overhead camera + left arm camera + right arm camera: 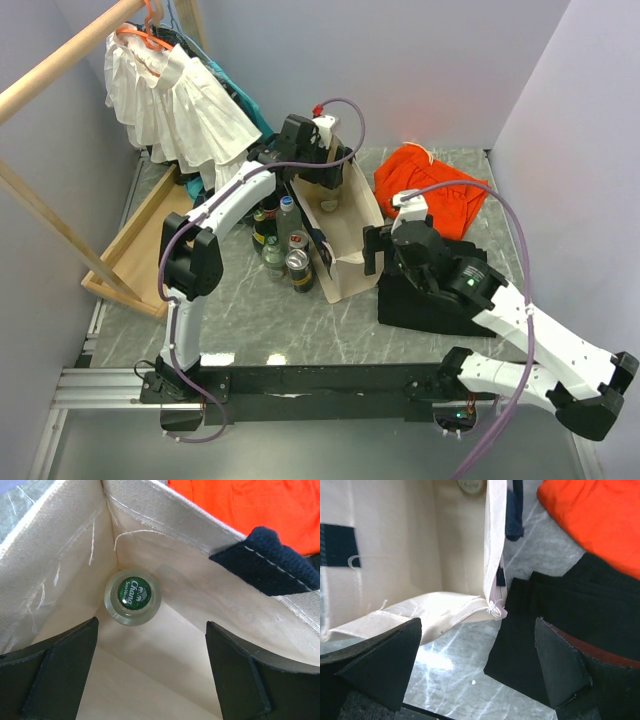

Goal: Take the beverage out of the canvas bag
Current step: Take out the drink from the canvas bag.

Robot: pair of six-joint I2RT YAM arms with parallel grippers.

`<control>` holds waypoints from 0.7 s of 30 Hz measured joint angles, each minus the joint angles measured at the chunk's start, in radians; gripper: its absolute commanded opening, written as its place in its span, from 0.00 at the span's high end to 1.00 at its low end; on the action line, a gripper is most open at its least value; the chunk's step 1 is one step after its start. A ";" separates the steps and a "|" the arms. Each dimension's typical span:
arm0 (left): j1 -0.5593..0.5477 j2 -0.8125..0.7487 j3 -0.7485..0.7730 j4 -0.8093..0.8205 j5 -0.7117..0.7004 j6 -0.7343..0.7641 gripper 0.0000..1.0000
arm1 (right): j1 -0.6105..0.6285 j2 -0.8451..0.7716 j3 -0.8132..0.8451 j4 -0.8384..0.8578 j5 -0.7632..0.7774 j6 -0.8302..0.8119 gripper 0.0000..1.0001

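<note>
Hovering left gripper [151, 630]: over the mouth of the boxy beige canvas tote with black strap handles [352, 232], pointing down into it; jaws spread wide, nothing between them.
Beverage: clear glass bottle with green Chang cap [132, 596], upright inside the tote, tucked into an inner corner, below and apart from both left fingers [60, 670].
Other arm, right gripper [477, 625]: above the tote's near corner; jaws released, stitched fabric corner just past the fingertips, not pinched.
Tote position: standing open on the grey marbled table [300, 325].
Left of tote: cluster of bottles and two cans [285, 250], just beside its wall.
Crumpled orange cloth [430, 180]: against the tote's far right side.
Folded black cloth [430, 300]: right of the tote, under the right arm.
Back left: white frilled garment on an orange hanger [170, 100], above a flat wooden tray [135, 250].
</note>
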 measured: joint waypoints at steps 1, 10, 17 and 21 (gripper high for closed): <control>0.000 0.001 0.000 0.000 0.000 0.000 0.07 | 0.000 -0.015 -0.001 0.004 0.001 0.000 0.00; 0.000 0.002 0.000 0.031 -0.001 -0.002 0.07 | 0.000 -0.102 -0.013 0.037 0.016 0.000 0.00; 0.003 0.002 0.000 0.037 -0.005 -0.009 0.08 | 0.000 -0.148 -0.034 0.048 0.037 0.000 0.00; 0.004 0.002 0.000 0.048 -0.009 -0.017 0.10 | 0.000 -0.152 -0.037 0.048 0.043 0.000 0.00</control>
